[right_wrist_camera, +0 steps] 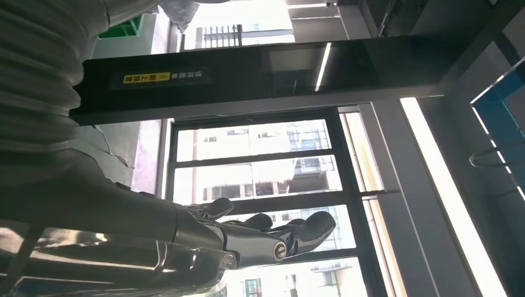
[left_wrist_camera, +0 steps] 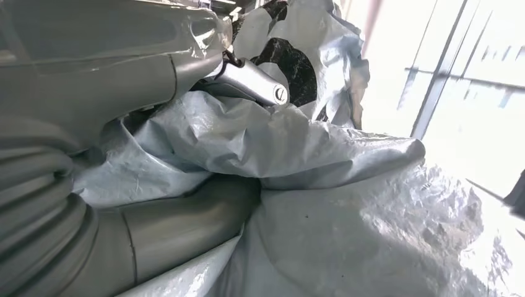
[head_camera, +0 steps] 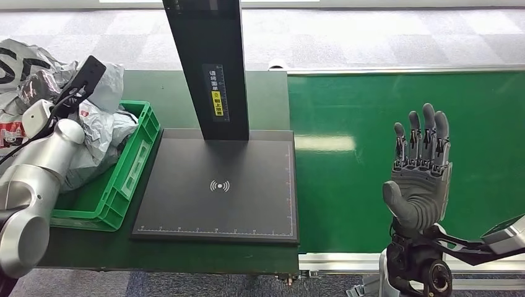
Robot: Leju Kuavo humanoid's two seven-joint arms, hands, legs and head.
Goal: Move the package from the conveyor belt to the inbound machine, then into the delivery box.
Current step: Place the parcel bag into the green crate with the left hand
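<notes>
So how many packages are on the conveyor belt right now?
0. The green conveyor belt carries none; the right hand hovers over it. Grey plastic packages sit piled in the green crate, where the left hand is.

Right hand [head_camera: 420, 179] open above conveyor belt [head_camera: 371, 185]; grey packages [head_camera: 102, 133] fill green box [head_camera: 133, 161].

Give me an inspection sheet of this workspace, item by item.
Surface: green conveyor belt bare; black inbound machine platform bare.
Job's things: grey package in the green delivery box, among other bags.
Clutter: nothing seen.
Hands: left hand pressed into the package, grip unclear; right hand open, raised over the belt.
Cables: thin black cable along the left arm.
Surroundings: grey carpet beyond the table; windows in the right wrist view.
</notes>
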